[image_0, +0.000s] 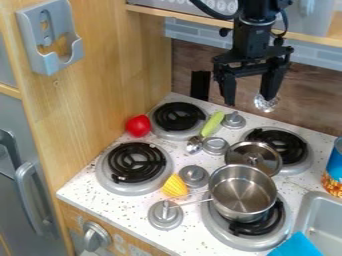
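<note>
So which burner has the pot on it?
The front burner beside the sink. It's the only one of the four with the pot on top.

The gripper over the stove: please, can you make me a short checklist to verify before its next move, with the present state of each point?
1. Gripper raised above the burners: ok.
2. Jaws apart: ok, there is a gap between them.
3. Jaws free of contact: cannot tell; a shiny thing shows by one tip, and whether it touches is unclear.
4. Pot upright: ok, on the front burner nearest the sink.
5. Lid on the pot: not ok, it is behind it.
6. Pot handle not touching the yellow toy: cannot tell; they are very close.
</note>
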